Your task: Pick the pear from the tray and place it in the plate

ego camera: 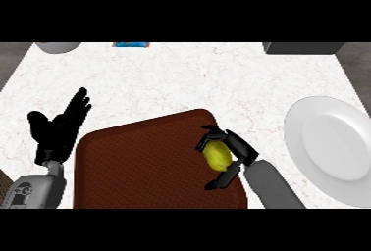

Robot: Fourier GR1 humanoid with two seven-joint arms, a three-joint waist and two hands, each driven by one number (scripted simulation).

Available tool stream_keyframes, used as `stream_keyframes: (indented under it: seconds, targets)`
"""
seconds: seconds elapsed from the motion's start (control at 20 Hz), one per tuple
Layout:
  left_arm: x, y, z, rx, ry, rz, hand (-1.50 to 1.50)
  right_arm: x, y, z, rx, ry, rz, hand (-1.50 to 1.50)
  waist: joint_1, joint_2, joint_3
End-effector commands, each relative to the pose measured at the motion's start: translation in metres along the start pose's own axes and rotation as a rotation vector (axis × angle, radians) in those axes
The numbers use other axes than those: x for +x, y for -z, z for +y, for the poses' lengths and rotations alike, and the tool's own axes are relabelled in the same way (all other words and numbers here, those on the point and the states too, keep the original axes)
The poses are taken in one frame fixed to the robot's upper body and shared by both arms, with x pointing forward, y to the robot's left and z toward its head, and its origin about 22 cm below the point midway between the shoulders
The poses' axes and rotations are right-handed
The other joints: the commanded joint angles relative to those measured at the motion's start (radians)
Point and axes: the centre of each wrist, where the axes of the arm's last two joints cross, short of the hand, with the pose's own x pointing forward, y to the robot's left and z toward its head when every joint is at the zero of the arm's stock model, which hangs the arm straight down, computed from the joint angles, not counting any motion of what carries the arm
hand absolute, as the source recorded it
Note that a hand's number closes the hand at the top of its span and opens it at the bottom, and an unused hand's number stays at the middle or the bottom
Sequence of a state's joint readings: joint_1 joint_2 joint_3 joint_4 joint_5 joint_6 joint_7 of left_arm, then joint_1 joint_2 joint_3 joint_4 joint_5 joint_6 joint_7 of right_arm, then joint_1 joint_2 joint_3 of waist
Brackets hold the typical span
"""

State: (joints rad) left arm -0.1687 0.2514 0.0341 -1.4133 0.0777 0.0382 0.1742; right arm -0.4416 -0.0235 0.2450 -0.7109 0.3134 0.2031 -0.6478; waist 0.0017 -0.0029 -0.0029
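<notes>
The pear is a small yellow fruit, smooth and oval, with a slightly greener tint toward its lower end. It sits in the middle-right of the frame, over the right-hand part of the dark brown tray, just below the tray's rounded upper-right corner. The right hand is curled round it, with fingers hooked over its top and the thumb under its lower end, so both ends are partly hidden. Whether the fruit touches the tray or is lifted off it cannot be told.

The white plate lies at the right edge of the frame, apart from the tray, with a strip of pale marbled counter between them and the right forearm across the lower part of that strip. The left hand rests open at the left of the frame, fingers spread and up, beside the tray's left edge. Along the top stand a grey bowl at upper left, a small blue item and a dark grey box at upper right, all well apart from the pear.

The pear's long axis runs nearly up and down the frame, its top leaning a little left. Which end is the stalk end is hidden.
</notes>
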Motion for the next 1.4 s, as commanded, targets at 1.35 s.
stream_keyframes:
  seconds: [1.35]
  targets:
    - [-0.009,-0.003,0.008,0.034,0.000,0.000,0.00,0.145,0.025,-0.082,-1.332,-0.775,0.676,1.50,-0.042,-0.009,0.001]
